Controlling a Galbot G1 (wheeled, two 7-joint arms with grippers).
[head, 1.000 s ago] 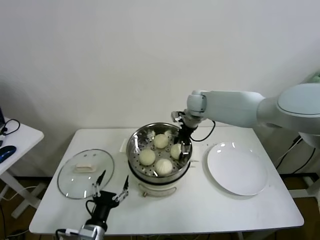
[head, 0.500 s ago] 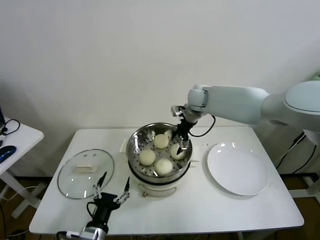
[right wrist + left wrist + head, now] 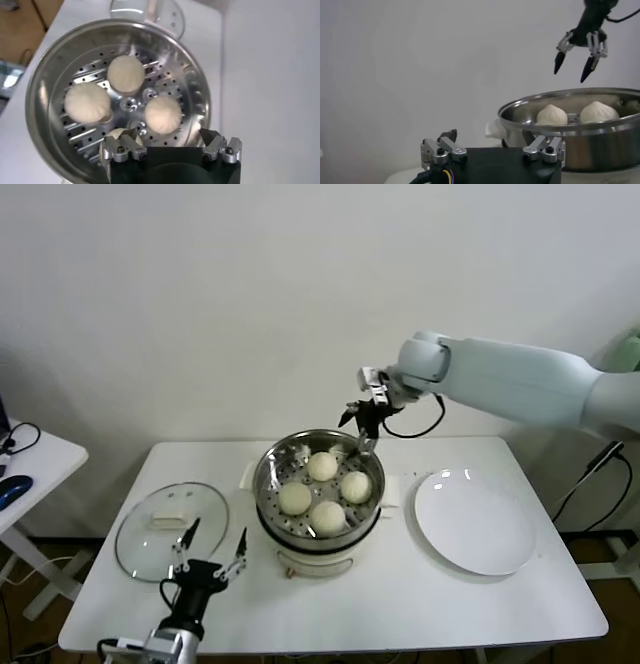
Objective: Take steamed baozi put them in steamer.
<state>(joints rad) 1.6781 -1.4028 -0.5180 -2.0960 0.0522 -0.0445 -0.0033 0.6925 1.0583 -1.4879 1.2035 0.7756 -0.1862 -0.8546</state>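
One white worktop (image 3: 400,604) carries the steamer (image 3: 268,484), an empty white plate (image 3: 475,524) to its right and a glass lid (image 3: 140,544) to its left. Four steamed baozi (image 3: 328,516) lie in the steamer. Above its far rim hangs the right claw (image 3: 358,424), released, empty. Left claw (image 3: 208,548) hovers near the lid, spread.

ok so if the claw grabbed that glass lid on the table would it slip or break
The round clear glass lid looks smooth, so probably slippery at its rim. Being glass, it would likely crack if dropped. Its pale top handle seems the safer grip, and the lid lies flat on the white table, unlikely to roll.
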